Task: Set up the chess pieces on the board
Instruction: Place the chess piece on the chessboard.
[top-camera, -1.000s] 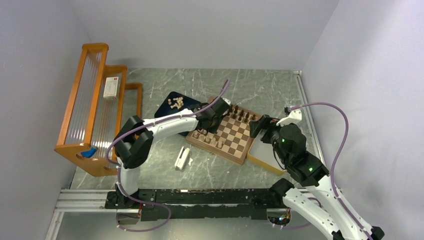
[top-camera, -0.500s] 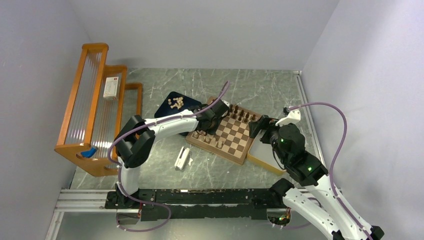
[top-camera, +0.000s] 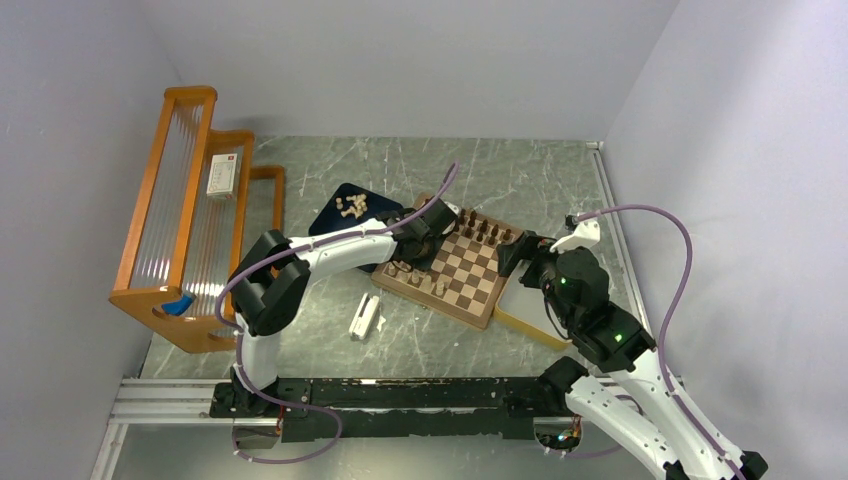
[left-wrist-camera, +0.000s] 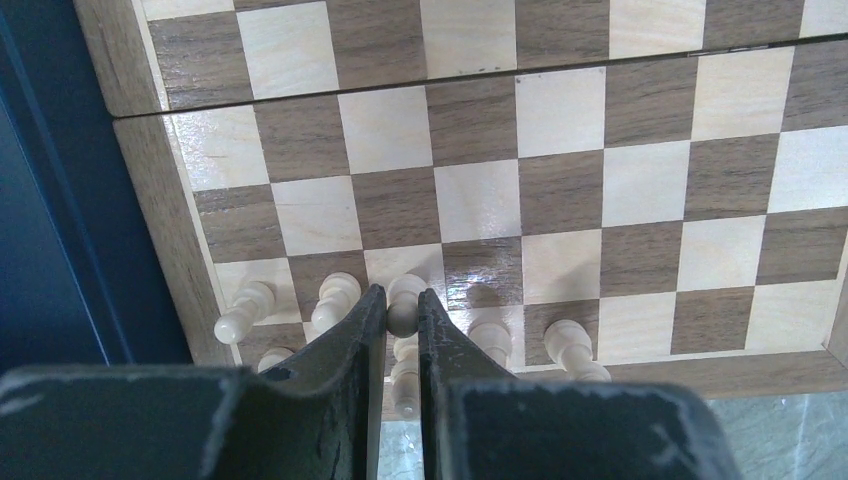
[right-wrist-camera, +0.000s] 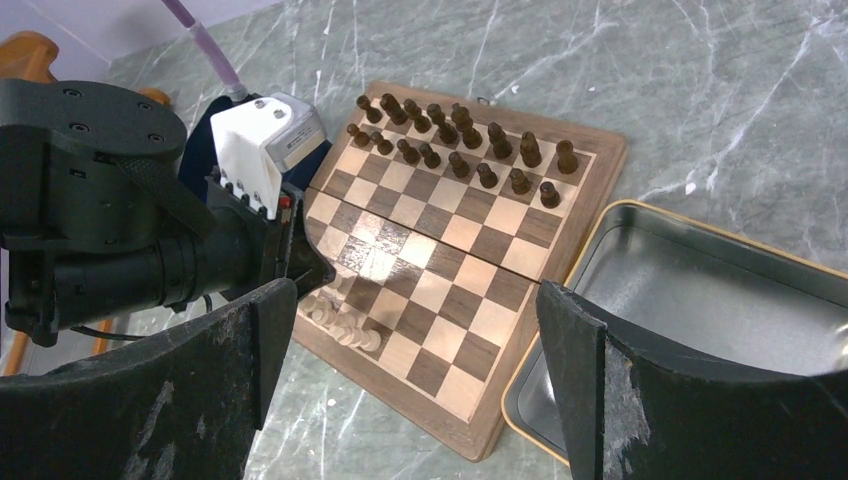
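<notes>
Your left gripper (left-wrist-camera: 400, 293) pinches a pale chess piece (left-wrist-camera: 404, 312) by the board's (left-wrist-camera: 155, 230) left edge, while your right gripper (right-wrist-camera: 415, 290) hangs wide open, empty, off its right edge.

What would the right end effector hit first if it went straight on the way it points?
Most likely the chessboard: the open right end effector aims at its bare middle squares, with the metal tray off to the side. Depth is hard to judge, so that is a guess.
</notes>
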